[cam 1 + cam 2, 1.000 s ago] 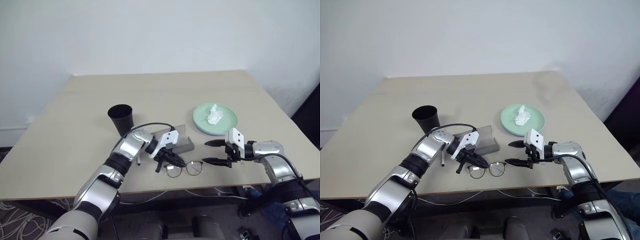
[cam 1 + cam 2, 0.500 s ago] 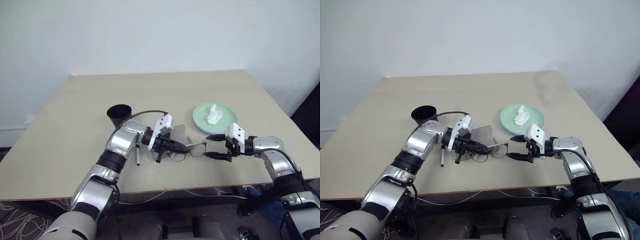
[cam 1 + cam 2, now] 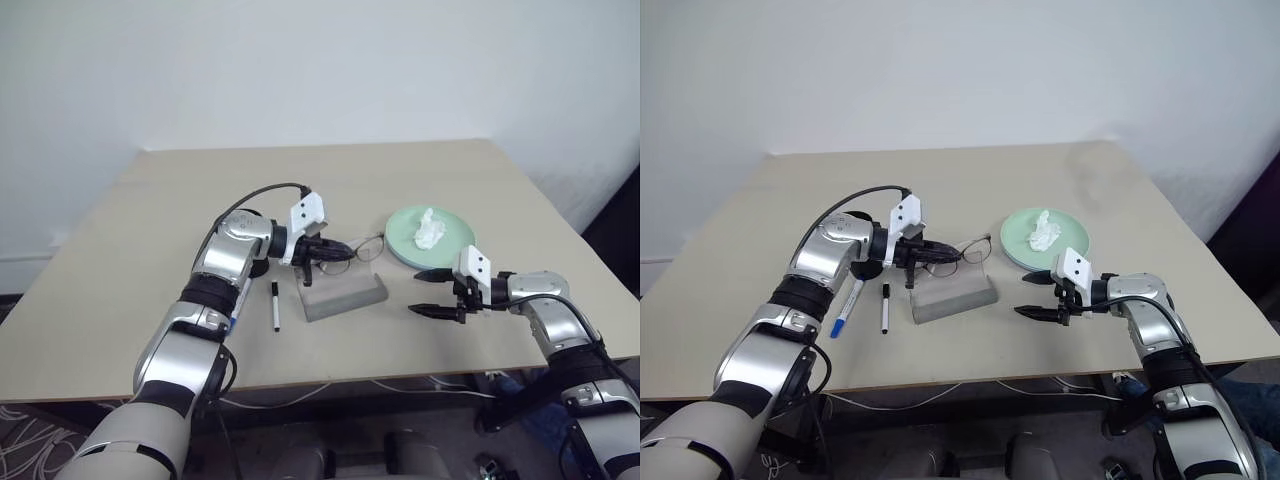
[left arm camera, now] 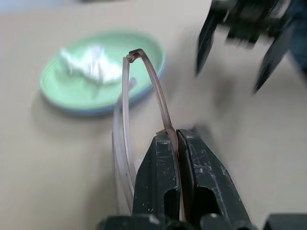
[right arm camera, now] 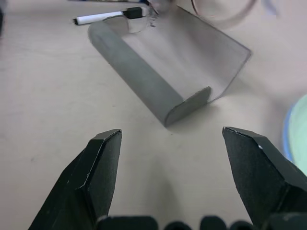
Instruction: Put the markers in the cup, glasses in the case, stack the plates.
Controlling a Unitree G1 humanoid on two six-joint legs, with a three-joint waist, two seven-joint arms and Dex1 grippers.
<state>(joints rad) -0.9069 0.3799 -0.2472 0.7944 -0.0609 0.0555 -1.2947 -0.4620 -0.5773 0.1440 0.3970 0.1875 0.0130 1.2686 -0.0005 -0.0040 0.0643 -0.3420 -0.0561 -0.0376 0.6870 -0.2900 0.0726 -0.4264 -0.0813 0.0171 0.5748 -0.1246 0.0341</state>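
While I watch through the head cameras, this is how the table reads to me:

Left gripper (image 3: 338, 250): I see its two black fingers pinched together on the glasses, clamped on the thin frame; my left wrist camera shows the wire caught between the two pads.

Glasses (image 3: 362, 249): held off the table in the air, above the far edge of the open case, lenses toward the plates.

Case (image 3: 345, 293): grey, lying open near the front middle of the table, its lid standing up at the back; I see nothing inside it from my right wrist camera.

Right gripper (image 3: 430, 292): I have it with fingers spread wide apart and nothing between them, hovering low over the table just right of the case and pointing at it.

Plates (image 3: 455, 243): mint green one sitting on the light blue one, whose rim peeks out underneath, right of the case and beyond my right gripper.

Tissue (image 3: 430, 229): crumpled white, lying on the green plate.

Markers: the black-ended one (image 3: 276, 305) lies on the table left of the case; the blue-capped one (image 3: 846, 314) lies further left, beside my left forearm.

Cup (image 3: 866, 262): black, mostly hidden behind my left arm, so I cannot tell much about it.
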